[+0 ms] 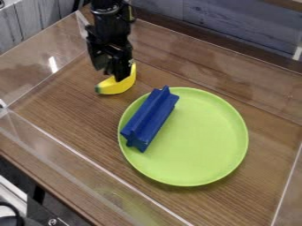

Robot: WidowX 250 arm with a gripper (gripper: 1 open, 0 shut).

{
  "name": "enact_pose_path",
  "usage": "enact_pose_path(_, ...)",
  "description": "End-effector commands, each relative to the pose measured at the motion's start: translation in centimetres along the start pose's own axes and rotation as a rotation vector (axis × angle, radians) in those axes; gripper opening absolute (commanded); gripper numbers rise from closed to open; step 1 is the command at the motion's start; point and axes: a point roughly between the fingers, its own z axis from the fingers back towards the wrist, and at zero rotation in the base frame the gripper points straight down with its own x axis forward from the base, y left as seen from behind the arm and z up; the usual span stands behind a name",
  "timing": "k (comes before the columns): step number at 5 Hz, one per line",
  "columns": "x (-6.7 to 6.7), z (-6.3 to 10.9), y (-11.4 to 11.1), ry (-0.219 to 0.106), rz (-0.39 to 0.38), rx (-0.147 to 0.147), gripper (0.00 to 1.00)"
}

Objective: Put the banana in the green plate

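Note:
The yellow banana (115, 84) lies on the wooden table, just left of the green plate (207, 146). My gripper (109, 68) hangs directly over the banana's upper part with its black fingers open, one on each side of it; the lower fingertips hide part of the fruit. Nothing is held. A blue ridged block (150, 116) rests on the plate's left portion, reaching over its rim.
Clear plastic walls (35, 62) ring the table on the left, front and right. A grey backdrop (224, 22) stands behind the table. Bare wood shows left of the banana and behind the plate.

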Motion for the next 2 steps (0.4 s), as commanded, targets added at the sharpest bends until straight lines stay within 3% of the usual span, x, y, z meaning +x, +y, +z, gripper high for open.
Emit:
enact_pose_path(1,1.19,0.81,0.90,-0.037,-0.052,0.017,1.00)
enact_pose_path(2,1.81,0.78,1.47,-0.039,-0.101,0.016,1.00)
